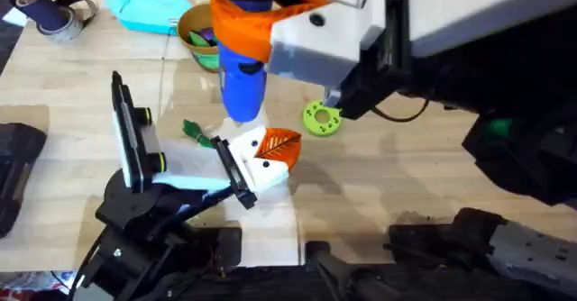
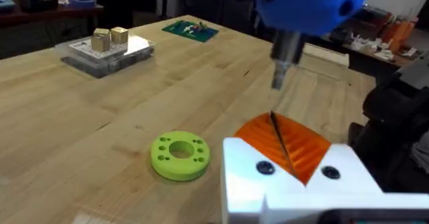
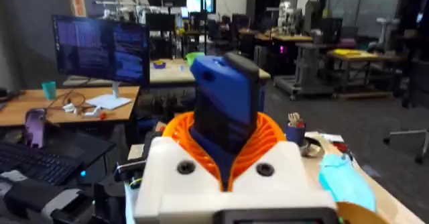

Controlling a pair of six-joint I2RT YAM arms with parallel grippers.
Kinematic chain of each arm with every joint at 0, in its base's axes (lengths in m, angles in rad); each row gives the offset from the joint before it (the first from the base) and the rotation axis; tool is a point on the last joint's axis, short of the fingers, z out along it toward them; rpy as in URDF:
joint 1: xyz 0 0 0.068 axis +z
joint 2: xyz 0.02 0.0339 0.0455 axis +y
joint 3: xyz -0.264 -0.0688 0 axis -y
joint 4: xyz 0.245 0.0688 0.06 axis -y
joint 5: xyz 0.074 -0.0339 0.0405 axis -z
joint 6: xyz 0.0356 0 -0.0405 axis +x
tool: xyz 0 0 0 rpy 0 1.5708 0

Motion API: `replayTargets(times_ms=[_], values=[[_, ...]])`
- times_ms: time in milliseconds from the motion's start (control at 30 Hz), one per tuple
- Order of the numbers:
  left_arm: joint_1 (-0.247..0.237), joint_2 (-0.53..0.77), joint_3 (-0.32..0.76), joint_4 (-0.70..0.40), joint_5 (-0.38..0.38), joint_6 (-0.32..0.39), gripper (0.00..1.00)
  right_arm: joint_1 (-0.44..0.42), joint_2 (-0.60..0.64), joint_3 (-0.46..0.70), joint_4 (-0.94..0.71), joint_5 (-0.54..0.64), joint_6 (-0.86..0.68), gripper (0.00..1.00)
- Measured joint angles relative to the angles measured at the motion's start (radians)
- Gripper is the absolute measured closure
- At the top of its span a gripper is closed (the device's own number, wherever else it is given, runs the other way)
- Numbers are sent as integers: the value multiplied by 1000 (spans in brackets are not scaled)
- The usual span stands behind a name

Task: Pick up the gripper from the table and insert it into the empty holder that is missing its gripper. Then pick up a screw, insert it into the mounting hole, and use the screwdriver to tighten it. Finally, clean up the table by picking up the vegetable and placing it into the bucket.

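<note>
My right gripper (image 3: 231, 160), closest under the camera, is clamped on the blue screwdriver (image 1: 242, 85), tip down just above the gripper (image 1: 270, 161) seated in its holder. If the tip misses the screw, it could skid across the orange finger. My left fingers are closed. The vegetable (image 1: 196, 132) lies on the table (image 1: 406, 170), beside the holder.

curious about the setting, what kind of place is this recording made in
Most likely a robotics lab or workshop. Behind the blue screwdriver held in the right gripper stand lit computer monitors on desks and workbenches with equipment. A green circuit board and a clear parts box lie on the wooden table.
</note>
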Motion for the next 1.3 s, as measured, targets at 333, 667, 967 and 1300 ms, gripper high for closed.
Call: replayTargets(times_ms=[333,667,967,1300], values=[[0,0,0,0,0,0,986,-97,0,0,-114,-1,-60,977],[0,0,0,0,0,0,986,-396,5,-3,-407,14,-376,977],[0,0,0,0,0,0,986,-485,161,-3,-529,251,-798,977],[0,0,0,0,0,0,986,-476,419,-3,-530,421,-1136,977]])
